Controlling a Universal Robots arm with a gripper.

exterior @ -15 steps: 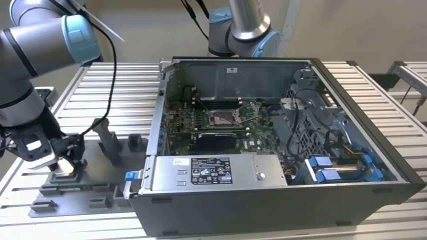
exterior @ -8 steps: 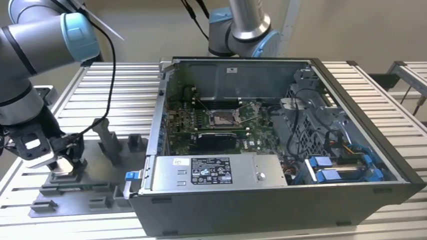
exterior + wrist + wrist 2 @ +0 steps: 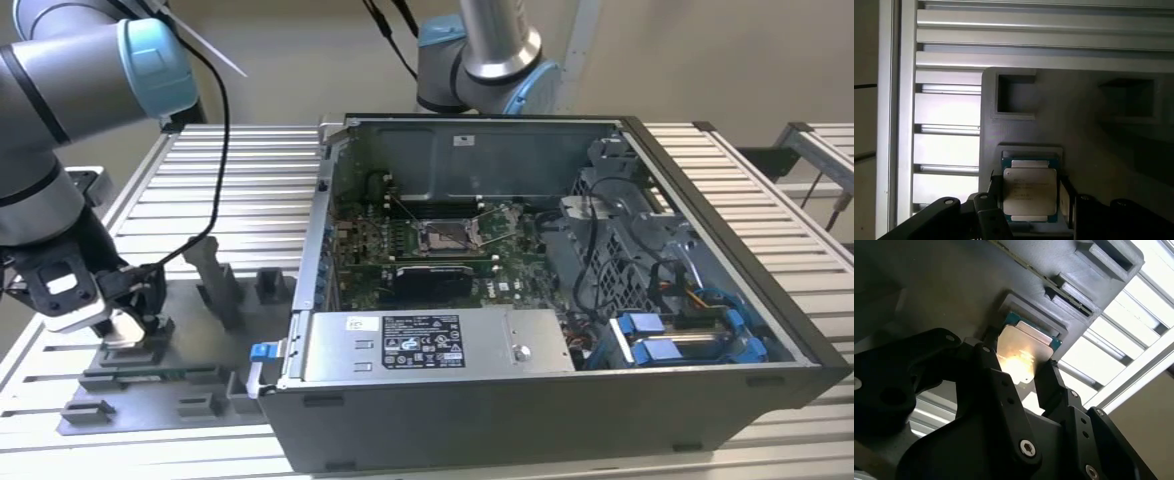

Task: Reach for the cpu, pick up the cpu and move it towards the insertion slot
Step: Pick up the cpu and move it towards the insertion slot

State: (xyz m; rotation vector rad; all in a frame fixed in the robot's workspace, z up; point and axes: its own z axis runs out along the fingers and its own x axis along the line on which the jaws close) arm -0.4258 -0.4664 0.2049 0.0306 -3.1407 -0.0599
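Note:
The cpu (image 3: 1030, 192) is a silvery square chip with a teal-green rim, lying in a recess of the grey fixture plate (image 3: 1079, 130). In both wrist views my gripper (image 3: 1029, 197) straddles it, one finger pressed against each of two opposite edges. The cpu (image 3: 1021, 357) glints between the black fingers (image 3: 989, 365), and it still rests in its seat. In the exterior view my gripper (image 3: 123, 335) hangs low over the fixture at the exterior view's left. The insertion slot (image 3: 445, 237), a silver-framed socket on green board, lies inside the open computer case, well away from the gripper.
The open computer case (image 3: 561, 410) takes up the middle and the exterior view's right, with a power supply box (image 3: 427, 345) along its near wall. Upright grey blocks (image 3: 220, 280) stand on the fixture plate (image 3: 160, 385). A second arm's base (image 3: 481, 60) rises behind the case. Ribbed metal table (image 3: 227, 170) lies underneath.

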